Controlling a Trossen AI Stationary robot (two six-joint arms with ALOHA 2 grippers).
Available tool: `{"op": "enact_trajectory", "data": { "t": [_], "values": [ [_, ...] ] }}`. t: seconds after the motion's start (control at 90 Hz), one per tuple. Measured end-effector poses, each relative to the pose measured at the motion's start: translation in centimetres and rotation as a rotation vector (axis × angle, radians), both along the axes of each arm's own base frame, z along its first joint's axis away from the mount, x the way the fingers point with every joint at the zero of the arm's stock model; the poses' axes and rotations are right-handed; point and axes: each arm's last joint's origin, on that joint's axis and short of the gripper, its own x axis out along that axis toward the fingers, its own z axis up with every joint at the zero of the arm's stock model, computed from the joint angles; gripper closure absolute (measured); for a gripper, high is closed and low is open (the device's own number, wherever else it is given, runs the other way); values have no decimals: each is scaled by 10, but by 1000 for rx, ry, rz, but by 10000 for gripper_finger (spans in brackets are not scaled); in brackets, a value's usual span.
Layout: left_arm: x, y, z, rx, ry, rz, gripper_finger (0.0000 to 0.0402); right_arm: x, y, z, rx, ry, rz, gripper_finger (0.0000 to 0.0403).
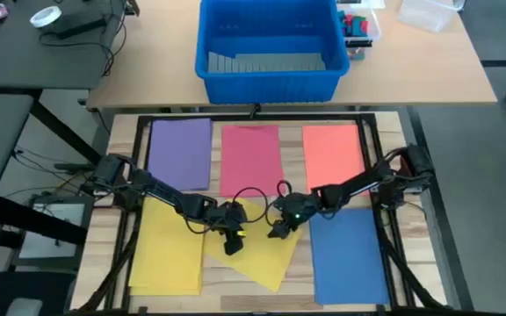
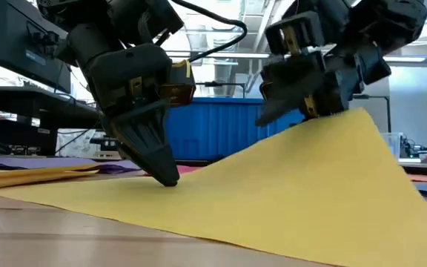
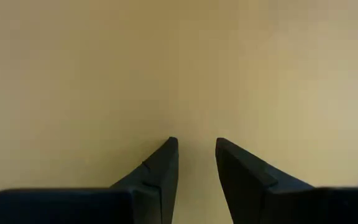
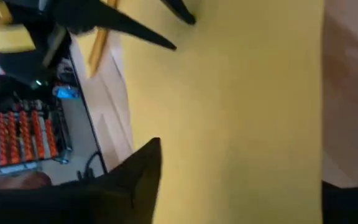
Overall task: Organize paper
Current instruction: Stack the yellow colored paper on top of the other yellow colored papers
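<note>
So the loose yellow sheet [image 1: 255, 248] is sitting crooked near the front edge of the table, about mid-width, just beside a neat yellow stack [image 1: 165, 250] at the front-left and a blue sheet [image 1: 348, 253] at the front-right. It's plain paper, so super light and floppy; in the low view it drapes up like a tent toward the right side, so I'd say it'll bend rather than slide if you push it. Best bet is grabbing it by an edge or corner, since flat in the middle there's nothing to pinch. The left gripper [image 2: 163, 172] is pointed steeply down with its tip pressing on the sheet, fingers nearly together with only a slim gap and nothing between them, basically pinning the paper. The right gripper [image 2: 306, 104] is open wide around the sheet's raised right edge, which is lifted off the table, the arm reaching in from the right edge with the wrist tipped over. Both arms meet roughly mid-table. Farther back, 3 sheets lie in a tidy row along the back edge: purple [image 1: 181, 151], pinkish red [image 1: 250, 158], orange [image 1: 333, 154]. Beyond that there's a big blue bin [image 1: 269, 48] on another table.
</note>
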Motion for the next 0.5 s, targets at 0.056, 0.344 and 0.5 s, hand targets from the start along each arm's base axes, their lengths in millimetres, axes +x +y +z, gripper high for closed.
{"op": "enact_trajectory", "data": {
  "t": [0.056,0.344,0.5],
  "values": [
    [0,0,0,-1,-2,0,308,-1,1,0,-11,0,12,285],
    [-6,0,20,-43,-17,-41,308,-2,7,-1,-15,6,34,400],
    [-17,3,53,8,25,-90,308,-4,13,1,30,23,15,402]
  ]
}}
